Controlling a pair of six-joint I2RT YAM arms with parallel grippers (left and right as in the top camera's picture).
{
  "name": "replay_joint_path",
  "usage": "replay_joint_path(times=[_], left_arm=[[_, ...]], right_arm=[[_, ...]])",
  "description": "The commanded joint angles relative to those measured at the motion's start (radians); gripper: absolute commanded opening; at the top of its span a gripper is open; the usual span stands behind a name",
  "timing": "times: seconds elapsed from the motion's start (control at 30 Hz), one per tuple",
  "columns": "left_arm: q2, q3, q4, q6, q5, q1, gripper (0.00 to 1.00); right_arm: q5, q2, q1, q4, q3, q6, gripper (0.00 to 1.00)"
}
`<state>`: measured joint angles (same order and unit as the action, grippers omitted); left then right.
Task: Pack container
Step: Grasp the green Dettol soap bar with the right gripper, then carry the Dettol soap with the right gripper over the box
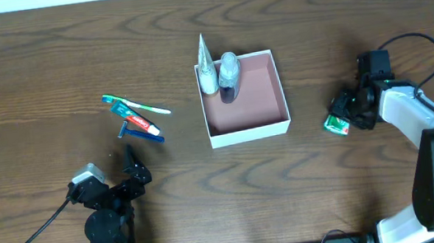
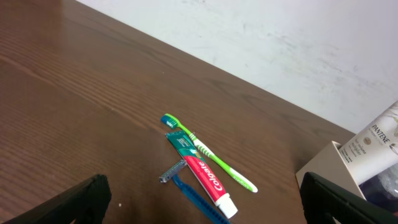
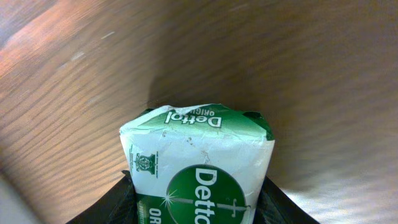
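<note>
at the near edge of the brown wooden surface (image 1: 28,70), towards its left corner, sits the left gripper (image 1: 135,166). its two dark fingers (image 2: 87,199) are spread wide apart with nothing between them, as the left wrist view shows at its lower corners.

further in, near the right edge, the right gripper (image 1: 342,116) is clamped on one green and white soap packet (image 1: 336,125). in the right wrist view the packet (image 3: 199,180) fills the lower middle, reads "dettol", and is pinched by a dark finger on each side. from these views i cannot tell whether it is touching the wood or lifted off it.

in the left half of the surface, beyond the left gripper, three loose toiletries lie close together: nearest, one blue razor (image 1: 142,134); then one red, white and green toothpaste tube (image 1: 135,119), touching or just beside the razor; furthest, one green and white toothbrush (image 1: 139,104), lying alongside the tube.

about the middle of the surface, well apart from both grippers, stands the one container (image 1: 249,131), square and shallow, with white walls and a reddish-brown floor. two things are in it, both at its far left corner: one white tube (image 1: 206,66) leaning on the corner with its pointed end sticking out past the far wall, and one small clear bottle (image 1: 229,74) just beside it.
</note>
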<state>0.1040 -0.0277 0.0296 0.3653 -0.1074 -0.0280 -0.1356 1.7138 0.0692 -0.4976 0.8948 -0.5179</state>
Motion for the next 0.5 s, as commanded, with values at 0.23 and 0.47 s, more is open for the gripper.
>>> replay_joint_path(times=[0.23,0.47], left_arm=[[0.0,0.024,0.032,-0.01,-0.008,0.003,0.98],[0.0,0.024,0.032,-0.01,-0.008,0.003,0.98]], right_arm=[[-0.502,-0.055,-0.014,-0.019,0.051,0.267,0.14],[-0.577,-0.221,-0.014,-0.027,0.053,0.272,0.16]])
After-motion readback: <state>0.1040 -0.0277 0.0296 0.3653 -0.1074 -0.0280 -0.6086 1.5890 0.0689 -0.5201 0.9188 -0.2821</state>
